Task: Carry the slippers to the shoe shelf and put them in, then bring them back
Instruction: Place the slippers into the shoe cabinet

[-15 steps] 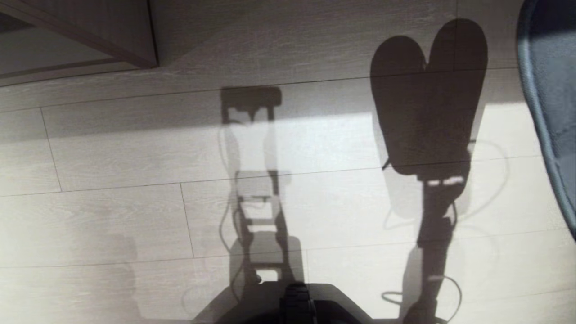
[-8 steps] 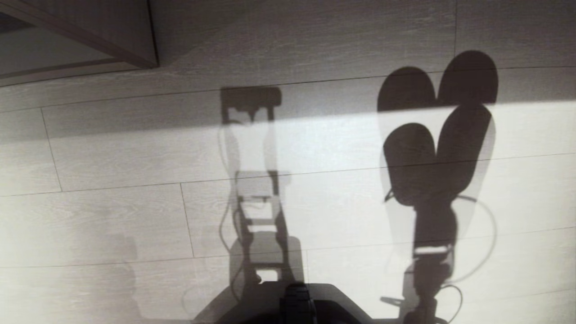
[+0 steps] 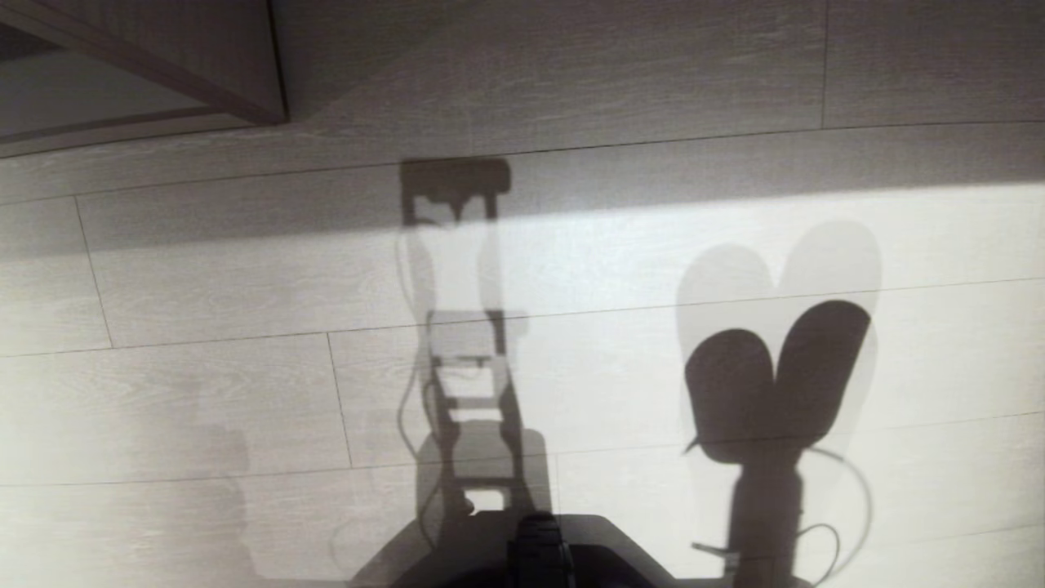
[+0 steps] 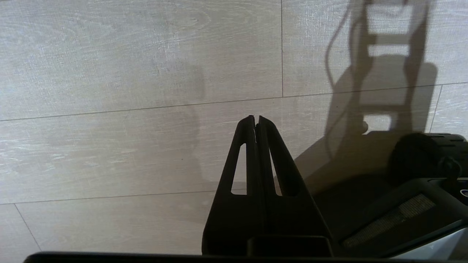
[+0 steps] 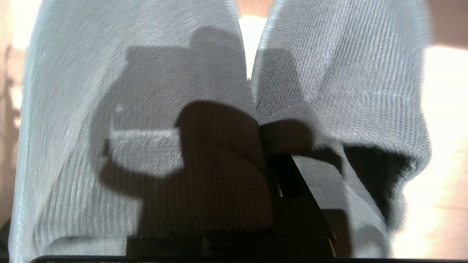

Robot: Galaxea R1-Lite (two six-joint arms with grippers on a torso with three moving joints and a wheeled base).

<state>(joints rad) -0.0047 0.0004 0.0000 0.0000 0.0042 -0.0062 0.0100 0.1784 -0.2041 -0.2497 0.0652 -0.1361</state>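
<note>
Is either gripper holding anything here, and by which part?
The right gripper pinches the slippers together at their inner edges by the foot openings; the left gripper holds nothing.

I count two slippers (image 5: 234, 120) side by side filling my right wrist view, one wooden shelf corner (image 3: 139, 73) at upper left of the head view, two slipper-shaped shadows (image 3: 775, 384) lower right.

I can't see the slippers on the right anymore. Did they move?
Yes. The slippers left the head view, and their shadow slid across the floor planks toward the robot's base.
</note>
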